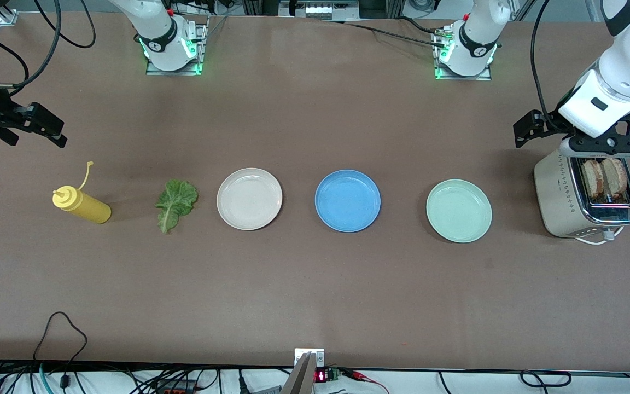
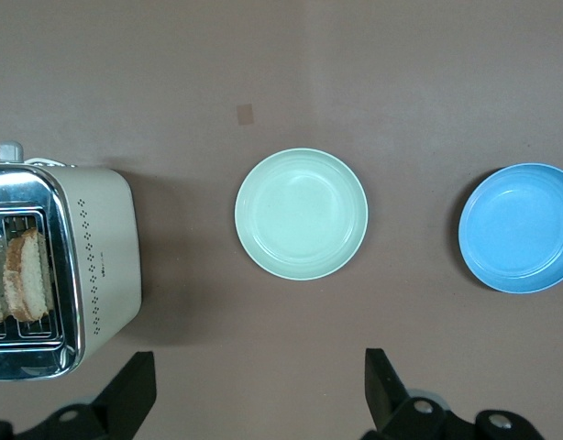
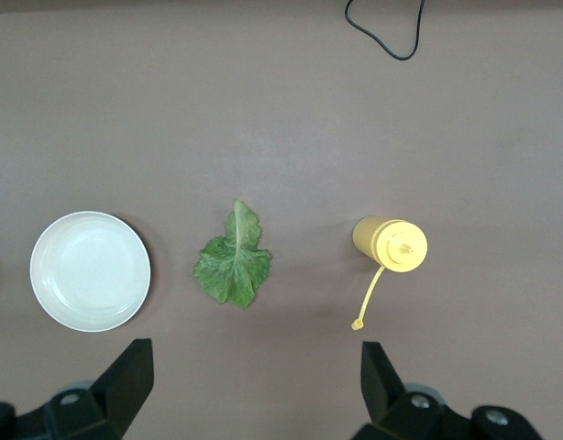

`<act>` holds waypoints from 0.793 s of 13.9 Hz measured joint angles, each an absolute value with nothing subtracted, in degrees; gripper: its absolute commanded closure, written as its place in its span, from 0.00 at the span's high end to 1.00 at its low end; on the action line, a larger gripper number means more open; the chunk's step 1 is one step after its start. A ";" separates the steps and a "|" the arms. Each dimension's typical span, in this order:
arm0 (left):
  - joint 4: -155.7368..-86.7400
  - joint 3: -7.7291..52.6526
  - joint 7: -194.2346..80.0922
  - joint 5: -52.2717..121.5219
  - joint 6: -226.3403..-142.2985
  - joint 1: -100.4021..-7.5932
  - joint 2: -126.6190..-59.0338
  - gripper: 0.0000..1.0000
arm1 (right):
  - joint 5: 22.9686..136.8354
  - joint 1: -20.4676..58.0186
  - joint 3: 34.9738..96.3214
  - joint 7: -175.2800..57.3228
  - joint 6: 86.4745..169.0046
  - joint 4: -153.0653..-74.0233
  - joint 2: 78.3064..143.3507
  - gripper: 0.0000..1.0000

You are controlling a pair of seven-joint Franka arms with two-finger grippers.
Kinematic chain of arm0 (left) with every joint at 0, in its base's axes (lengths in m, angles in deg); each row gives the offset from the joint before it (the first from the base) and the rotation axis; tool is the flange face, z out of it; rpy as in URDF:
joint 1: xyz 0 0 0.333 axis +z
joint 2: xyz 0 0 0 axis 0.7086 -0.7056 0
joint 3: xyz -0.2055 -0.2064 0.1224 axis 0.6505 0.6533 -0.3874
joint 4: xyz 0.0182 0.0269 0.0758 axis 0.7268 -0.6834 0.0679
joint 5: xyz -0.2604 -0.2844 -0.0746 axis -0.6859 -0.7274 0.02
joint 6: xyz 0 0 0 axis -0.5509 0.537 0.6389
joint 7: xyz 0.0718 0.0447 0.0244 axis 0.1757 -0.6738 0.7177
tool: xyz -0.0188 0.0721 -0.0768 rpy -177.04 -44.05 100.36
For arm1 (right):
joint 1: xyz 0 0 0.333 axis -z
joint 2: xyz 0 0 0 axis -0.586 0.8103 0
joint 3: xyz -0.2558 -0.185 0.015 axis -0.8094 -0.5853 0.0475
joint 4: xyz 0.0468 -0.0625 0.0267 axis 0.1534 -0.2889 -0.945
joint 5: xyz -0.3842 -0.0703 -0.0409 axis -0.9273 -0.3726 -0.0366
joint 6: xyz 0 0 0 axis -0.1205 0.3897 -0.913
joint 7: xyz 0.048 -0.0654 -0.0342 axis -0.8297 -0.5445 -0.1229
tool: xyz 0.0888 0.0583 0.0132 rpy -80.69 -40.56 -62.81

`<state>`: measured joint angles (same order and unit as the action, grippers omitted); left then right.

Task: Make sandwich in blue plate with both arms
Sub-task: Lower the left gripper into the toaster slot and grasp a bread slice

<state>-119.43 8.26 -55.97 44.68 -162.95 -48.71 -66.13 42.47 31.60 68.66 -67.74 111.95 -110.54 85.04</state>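
Observation:
The blue plate [image 1: 348,201] [image 2: 518,227] lies bare in the middle of the row of plates. Two toasted bread slices [image 1: 604,178] [image 2: 25,275] stand upright in the slots of a toaster [image 1: 555,191] at the left arm's end. A green lettuce leaf [image 1: 175,203] [image 3: 234,261] lies flat on the table beside the beige plate. My left gripper [image 1: 532,128] [image 2: 259,394] hangs open and holds nothing, over bare table beside the toaster. My right gripper [image 1: 39,126] [image 3: 254,390] is open too, over bare table at the right arm's end.
A beige-white plate [image 1: 249,198] [image 3: 90,270] and a mint-green plate [image 1: 459,210] [image 2: 302,214] flank the blue one. A yellow squeeze bottle [image 1: 82,205] [image 3: 391,246] stands upright beside the lettuce. A black cable [image 1: 60,328] curls near the table's front edge.

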 measured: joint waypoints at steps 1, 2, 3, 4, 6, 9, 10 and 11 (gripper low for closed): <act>-119.43 8.26 -55.97 44.68 -162.95 -48.71 -66.13 1.00 | 42.47 31.60 68.66 -67.74 111.95 -110.56 85.04 1.00; -119.43 8.26 -55.97 44.68 -162.95 -48.72 -66.13 1.00 | 42.47 31.60 68.65 -67.74 111.95 -110.59 85.04 1.00; -119.43 8.26 -55.97 44.68 -162.95 -48.74 -66.13 1.00 | 42.47 31.60 68.65 -67.74 111.95 -110.62 85.04 1.00; -119.43 8.26 -55.97 44.68 -162.95 -48.76 -66.13 1.00 | 42.47 31.60 68.65 -67.74 111.95 -110.64 85.04 1.00; -119.43 8.26 -55.93 44.68 -162.95 -48.80 -66.15 1.00 | 42.47 31.60 68.65 -67.74 111.95 -110.65 85.04 1.00; -119.45 8.26 -55.91 44.68 -161.21 -48.84 -66.70 1.00 | 42.47 31.61 68.65 -67.74 111.95 -110.66 85.04 1.00; -119.39 8.26 -55.91 44.68 -159.16 -48.86 -67.34 1.00 | 42.47 31.61 68.65 -67.74 111.95 -110.67 85.04 1.00; -118.99 8.20 -55.87 44.68 -156.69 -48.82 -68.21 1.00 | 42.47 31.62 68.65 -67.74 111.95 -110.68 85.04 1.00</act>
<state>-118.99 8.20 -55.87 44.68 -156.69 -48.82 -68.21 42.47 31.62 68.65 -67.74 111.95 -110.68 85.04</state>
